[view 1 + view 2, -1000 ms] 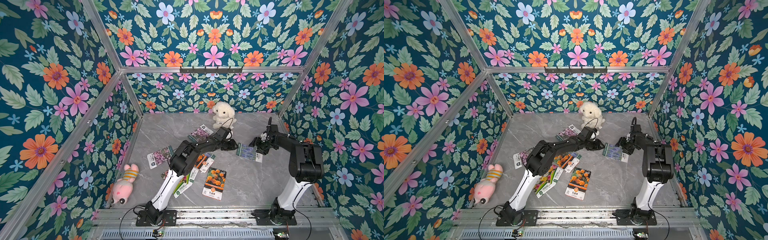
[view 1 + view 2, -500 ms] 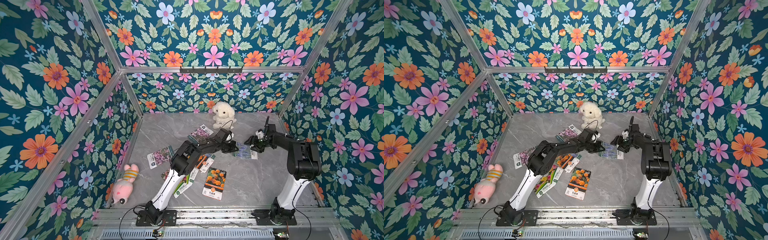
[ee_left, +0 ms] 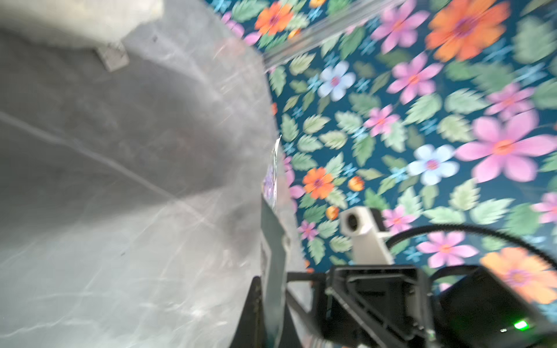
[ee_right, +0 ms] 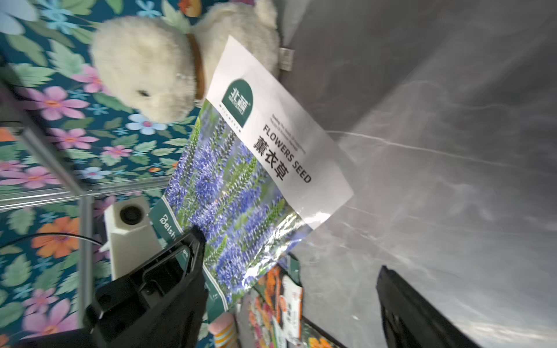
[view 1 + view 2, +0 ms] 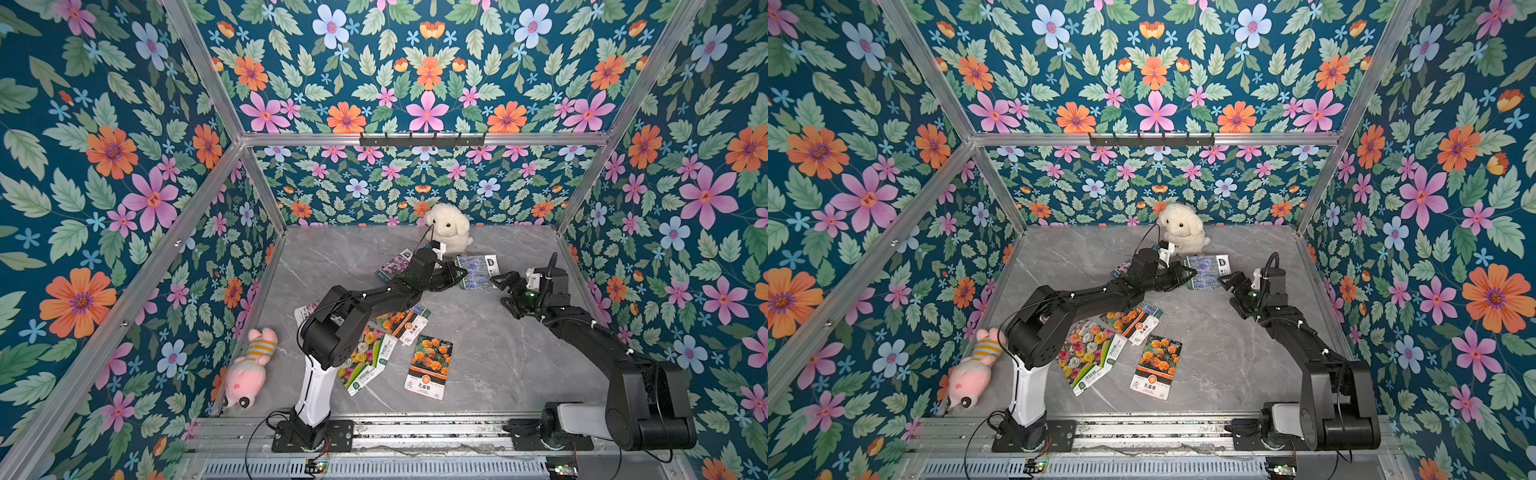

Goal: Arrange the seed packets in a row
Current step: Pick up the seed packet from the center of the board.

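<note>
The left end effector (image 5: pixel 460 274) is clamped on the left edge of a lavender seed packet (image 5: pixel 477 271), which it holds just right of frame centre, below the white plush dog (image 5: pixel 449 226). The right end effector (image 5: pixel 500 290) sits just right of that packet, jaws spread wide and empty. Most other seed packets (image 5: pixel 430 365) lie loosely heaped on the worktop (image 5: pixel 498 353), lower centre.

Lavender packet (image 5: pixel 473 271) hanging lifted, the others lying scattered.
It is tilting, pinched at one edge; one marigold packet (image 5: pixel 430 365) is lying flat alone, a second marigold packet (image 5: pixel 402 325) is overlapping the multicolour packets (image 5: pixel 368 361), and a pink-purple packet (image 5: pixel 394 266) is lying farther back.
</note>
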Robot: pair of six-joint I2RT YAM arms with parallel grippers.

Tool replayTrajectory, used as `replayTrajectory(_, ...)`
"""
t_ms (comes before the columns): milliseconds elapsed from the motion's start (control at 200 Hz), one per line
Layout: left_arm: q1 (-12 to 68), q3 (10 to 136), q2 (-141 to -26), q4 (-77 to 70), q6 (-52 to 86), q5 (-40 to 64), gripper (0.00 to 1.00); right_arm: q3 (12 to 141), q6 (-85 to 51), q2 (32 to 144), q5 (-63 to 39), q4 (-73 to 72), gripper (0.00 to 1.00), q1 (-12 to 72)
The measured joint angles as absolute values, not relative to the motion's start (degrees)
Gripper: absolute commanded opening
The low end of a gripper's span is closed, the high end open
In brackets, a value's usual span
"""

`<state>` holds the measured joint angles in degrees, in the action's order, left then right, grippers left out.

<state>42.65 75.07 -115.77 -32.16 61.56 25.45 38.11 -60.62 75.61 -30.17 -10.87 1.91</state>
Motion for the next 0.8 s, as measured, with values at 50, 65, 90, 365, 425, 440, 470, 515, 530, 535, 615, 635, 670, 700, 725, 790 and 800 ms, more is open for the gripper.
replayTrajectory(50, 42.6, 74.0, -114.8, -35.4, 64.1, 24.7, 0.00, 37.3, -64.3, 76.2, -30.7, -16.0, 0.90, 3.1)
replayTrajectory(65, 42.6, 73.6, -114.5, -36.2, 64.8, 24.4, 0.00, 37.1, -65.3, 76.5, -30.9, -17.6, 0.89, 3.5)
replayTrajectory(90, 42.6, 73.1, -114.2, -37.4, 65.7, 23.9, 0.00, 36.9, -67.0, 76.9, -31.1, -20.1, 0.88, 3.9)
replayTrajectory(365, 42.6, 69.6, -112.4, -46.3, 74.9, 20.8, 0.00, 37.9, -79.4, 83.2, -31.3, -41.2, 0.54, 5.2)
replayTrajectory(425, 42.6, 69.2, -112.4, -47.1, 76.1, 20.5, 0.00, 38.7, -80.6, 83.8, -31.3, -43.4, 0.48, 5.5)
replayTrajectory(440, 42.6, 69.1, -112.4, -47.2, 76.6, 20.4, 0.00, 39.0, -80.8, 83.9, -31.3, -43.9, 0.46, 5.6)
replayTrajectory(470, 42.6, 69.0, -112.4, -47.7, 76.8, 20.3, 0.00, 39.4, -81.1, 84.2, -31.3, -44.8, 0.43, 5.7)
replayTrajectory(515, 42.7, 68.7, -112.4, -48.4, 77.7, 20.3, 0.00, 39.9, -81.5, 84.7, -31.3, -45.8, 0.35, 5.9)
replayTrajectory(530, 42.7, 68.6, -112.4, -48.6, 78.0, 20.3, 0.00, 40.1, -81.7, 84.9, -31.3, -46.0, 0.33, 5.9)
replayTrajectory(535, 42.7, 68.6, -112.4, -48.7, 78.0, 20.2, 0.00, 40.1, -81.8, 85.0, -31.3, -46.2, 0.32, 6.0)
replayTrajectory(615, 42.6, 68.2, -112.3, -49.6, 78.4, 19.7, 0.00, 40.7, -82.3, 85.9, -31.3, -47.0, 0.18, 6.0)
replayTrajectory(635, 42.6, 67.9, -112.2, -49.7, 78.9, 19.7, 0.00, 40.8, -82.5, 86.1, -31.3, -47.0, 0.15, 6.0)
replayTrajectory(670, 42.6, 67.6, -112.0, -49.6, 79.2, 19.5, 0.00, 41.1, -82.5, 86.3, -31.0, -46.8, 0.10, 6.0)
replayTrajectory(700, 42.6, 67.2, -111.8, -49.6, 79.2, 19.4, 0.00, 41.5, -82.2, 86.3, -30.9, -46.0, 0.06, 6.0)
replayTrajectory(725, 42.5, 66.9, -111.5, -49.6, 79.2, 19.4, 0.02, 41.9, -81.9, 86.2, -30.8, -45.2, 0.02, 6.0)
replayTrajectory(790, 42.3, 66.1, -110.6, -49.0, 79.0, 18.9, 0.20, 43.0, -79.9, 85.6, -30.8, -41.8, 0.00, 6.1)
replayTrajectory(800, 42.2, 65.8, -110.4, -48.9, 78.9, 18.8, 0.22, 43.2, -79.2, 85.4, -30.9, -41.1, 0.00, 6.1)
